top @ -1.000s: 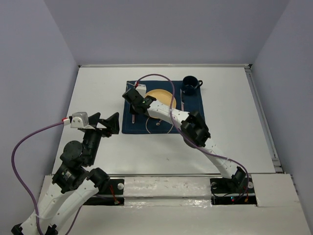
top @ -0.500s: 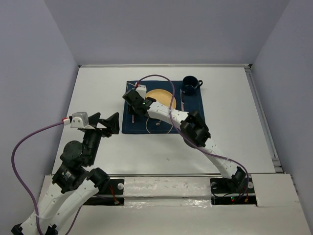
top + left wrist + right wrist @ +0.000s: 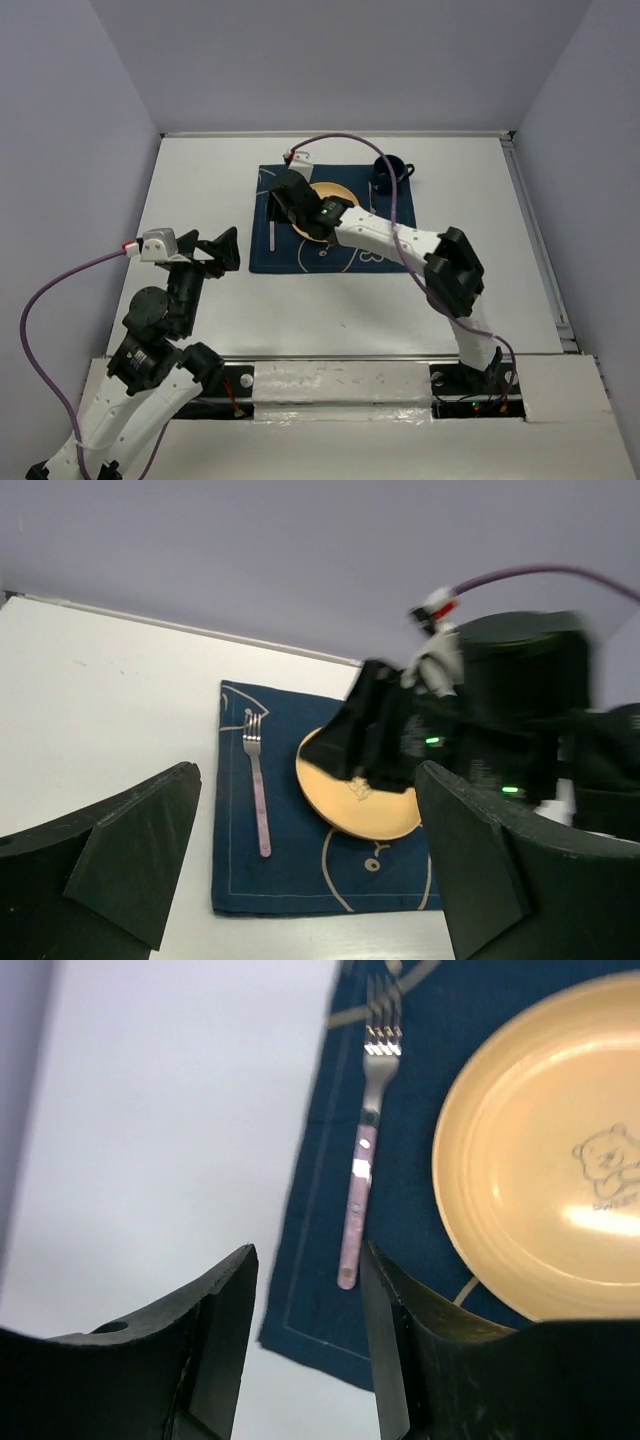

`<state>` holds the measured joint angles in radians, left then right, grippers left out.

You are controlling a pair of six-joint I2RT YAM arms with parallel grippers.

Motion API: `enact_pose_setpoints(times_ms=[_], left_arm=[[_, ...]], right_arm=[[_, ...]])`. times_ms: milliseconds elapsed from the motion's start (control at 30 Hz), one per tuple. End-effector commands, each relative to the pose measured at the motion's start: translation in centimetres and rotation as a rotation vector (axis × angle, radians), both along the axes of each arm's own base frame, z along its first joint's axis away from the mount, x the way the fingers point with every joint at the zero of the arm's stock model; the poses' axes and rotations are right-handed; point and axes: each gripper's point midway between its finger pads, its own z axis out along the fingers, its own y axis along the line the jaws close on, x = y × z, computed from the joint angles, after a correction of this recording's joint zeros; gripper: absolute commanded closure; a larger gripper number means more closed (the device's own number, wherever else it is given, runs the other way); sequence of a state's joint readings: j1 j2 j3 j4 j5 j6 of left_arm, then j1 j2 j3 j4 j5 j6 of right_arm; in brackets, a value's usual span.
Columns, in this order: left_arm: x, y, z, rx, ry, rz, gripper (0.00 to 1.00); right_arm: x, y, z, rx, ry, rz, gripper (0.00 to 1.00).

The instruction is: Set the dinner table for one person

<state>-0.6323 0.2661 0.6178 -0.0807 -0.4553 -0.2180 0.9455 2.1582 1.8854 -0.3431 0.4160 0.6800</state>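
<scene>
The white dinner table (image 3: 200, 190) carries a dark blue mat (image 3: 300, 255). On the mat lie a yellow plate (image 3: 345, 193) and, left of it, a pink-handled fork (image 3: 272, 232); a dark mug (image 3: 388, 172) stands at the mat's far right corner. My right gripper (image 3: 288, 198) is open and empty, above the mat between fork and plate. Its wrist view shows the fork (image 3: 358, 1185), plate (image 3: 545, 1160) and mat (image 3: 400, 1130) below the jaws (image 3: 308, 1260). My left gripper (image 3: 215, 250) is open and empty, over bare table left of the mat.
The left wrist view shows the fork (image 3: 257, 790), plate (image 3: 370, 805), mat (image 3: 290, 880) and the right gripper (image 3: 385, 730) over the plate. A purple cable (image 3: 395, 200) arches over the mat's right side. Walls close the table at the back and sides.
My right gripper has risen and moved slightly back, and its elbow swung right. The fork stays on the mat. The left arm barely moved.
</scene>
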Motion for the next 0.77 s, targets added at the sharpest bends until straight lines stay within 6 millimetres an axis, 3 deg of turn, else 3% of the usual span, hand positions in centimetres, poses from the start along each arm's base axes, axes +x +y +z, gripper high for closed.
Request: enact_pose_setpoints(times_ms=[0, 33, 67, 100, 133, 167, 200, 233, 400, 433, 467, 500, 533, 600, 700, 733], left_arm=[[0.2, 1.6, 1.7, -0.006, -0.025, 0.080, 0.01], [0.3, 1.4, 1.7, -0.001, -0.026, 0.073, 0.01], [0.4, 1.0, 1.9, 0.002, -0.034, 0.047, 0.01], [0.6, 1.0, 1.9, 0.002, -0.033, 0.050, 0.01], [0.7, 0.5, 1.8, 0.010, -0.032, 0.023, 0.01], [0.9, 0.4, 1.8, 0.010, -0.030, 0.022, 0.01], [0.9, 0.3, 1.8, 0.005, -0.030, 0.014, 0.01], [1.0, 0.4, 1.8, 0.005, -0.031, 0.018, 0.01], [0.9, -0.2, 2.4, 0.001, -0.057, -0.019, 0.01], [0.9, -0.3, 2.7, -0.002, -0.059, -0.024, 0.01], [0.9, -0.4, 2.8, -0.006, -0.059, -0.027, 0.01], [0.9, -0.4, 3.0, -0.011, -0.060, -0.027, 0.01], [1.0, -0.5, 3.3, -0.025, -0.058, -0.027, 0.01], [1.1, -0.5, 4.3, -0.048, -0.084, -0.026, 0.01], [2.0, -1.1, 4.3, -0.041, -0.058, -0.030, 0.01], [2.3, -1.4, 4.1, -0.037, -0.046, -0.032, 0.01]], right_arm=[[-1.2, -2.7, 9.4, 0.067, -0.233, 0.007, 0.48], [-2.1, -4.5, 13.5, 0.116, -0.293, -0.007, 0.48], [-2.9, -6.2, 12.0, 0.072, -0.289, -0.009, 0.48], [-3.4, -7.8, 12.7, 0.052, -0.317, -0.019, 0.48], [-4.6, -9.8, 16.6, 0.120, -0.382, -0.032, 0.48], [-5.3, -11.3, 15.1, 0.081, -0.390, -0.028, 0.48], [-6.1, -12.5, 15.3, 0.076, -0.399, -0.027, 0.48], [-7.5, -14.5, 18.5, 0.146, -0.456, -0.035, 0.48], [-11.7, -20.8, 19.6, 0.177, -0.532, -0.030, 0.46], [-12.3, -21.9, 18.3, 0.158, -0.531, -0.028, 0.46], [-13.0, -22.8, 18.6, 0.174, -0.545, -0.025, 0.46], [-14.4, -24.6, 20.4, 0.222, -0.594, -0.021, 0.46], [-14.9, -25.4, 19.7, 0.218, -0.600, -0.020, 0.45], [-16.2, -27.9, 21.1, 0.249, -0.657, -0.049, 0.44], [-16.7, -29.9, 20.8, 0.236, -0.681, -0.089, 0.39], [-16.9, -30.4, 20.9, 0.239, -0.686, -0.100, 0.32]])
